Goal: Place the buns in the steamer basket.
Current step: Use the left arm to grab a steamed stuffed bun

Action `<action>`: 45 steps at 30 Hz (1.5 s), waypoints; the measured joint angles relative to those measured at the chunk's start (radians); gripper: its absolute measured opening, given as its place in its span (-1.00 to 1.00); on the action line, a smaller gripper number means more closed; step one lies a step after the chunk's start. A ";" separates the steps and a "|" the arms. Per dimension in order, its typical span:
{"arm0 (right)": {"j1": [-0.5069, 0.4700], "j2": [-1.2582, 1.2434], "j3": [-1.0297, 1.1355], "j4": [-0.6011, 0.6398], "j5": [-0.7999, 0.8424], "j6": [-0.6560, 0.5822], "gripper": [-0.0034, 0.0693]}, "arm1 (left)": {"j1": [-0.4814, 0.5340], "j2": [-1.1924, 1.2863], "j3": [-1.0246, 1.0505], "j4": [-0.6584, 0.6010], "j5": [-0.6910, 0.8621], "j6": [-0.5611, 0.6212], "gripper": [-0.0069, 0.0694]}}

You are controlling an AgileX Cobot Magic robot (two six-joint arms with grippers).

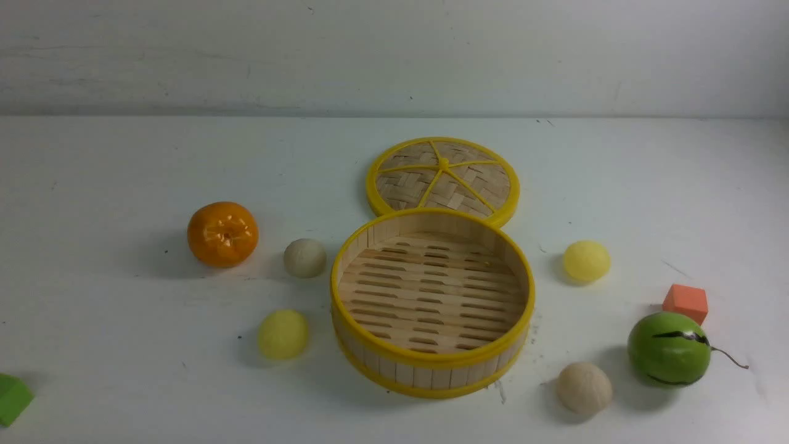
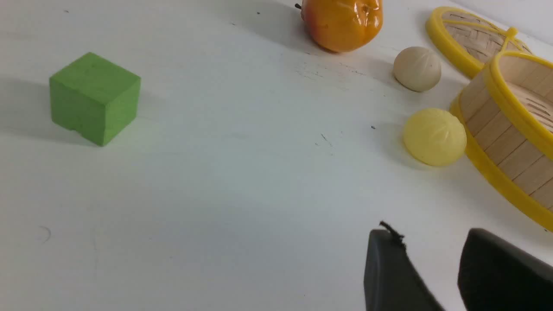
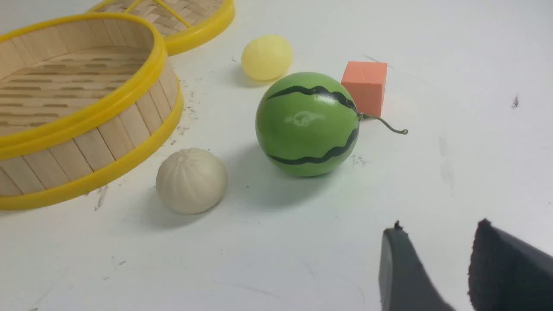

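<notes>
The steamer basket [image 1: 431, 364] stands empty at the table's middle. Several buns lie around it on the table. A beige bun [image 1: 304, 257] and a yellow bun [image 1: 283, 333] lie to its left. A yellow bun [image 1: 586, 261] and a beige bun [image 1: 584, 387] lie to its right. My left gripper [image 2: 432, 237] is open and empty, short of the near yellow bun [image 2: 434, 136]. My right gripper [image 3: 436, 231] is open and empty, near the beige bun [image 3: 191, 180] and the green ball. Neither gripper shows in the front view.
The woven lid [image 1: 442, 179] lies flat behind the basket. An orange fruit [image 1: 222, 234] sits at the left. A green striped ball with a stem [image 1: 669, 348] and an orange cube [image 1: 685, 302] are at the right. A green cube [image 1: 11, 398] lies near the front left edge.
</notes>
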 joint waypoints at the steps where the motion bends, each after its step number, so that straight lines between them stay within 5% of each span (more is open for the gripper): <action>1: 0.000 0.000 0.000 0.000 0.000 0.000 -0.25 | 0.000 0.000 0.000 0.000 0.000 0.000 -0.19; 32: 0.000 0.000 0.000 0.000 0.000 0.000 -0.25 | 0.000 0.000 0.000 -0.008 -0.023 -0.002 -0.19; 40: 0.000 0.000 0.000 0.000 0.000 0.000 -0.25 | 0.000 0.000 0.000 -0.395 -0.255 -0.168 -0.19; 45: 0.000 0.000 0.000 0.000 0.000 0.000 -0.25 | -0.007 0.000 -0.015 -0.462 -0.363 -0.168 -0.27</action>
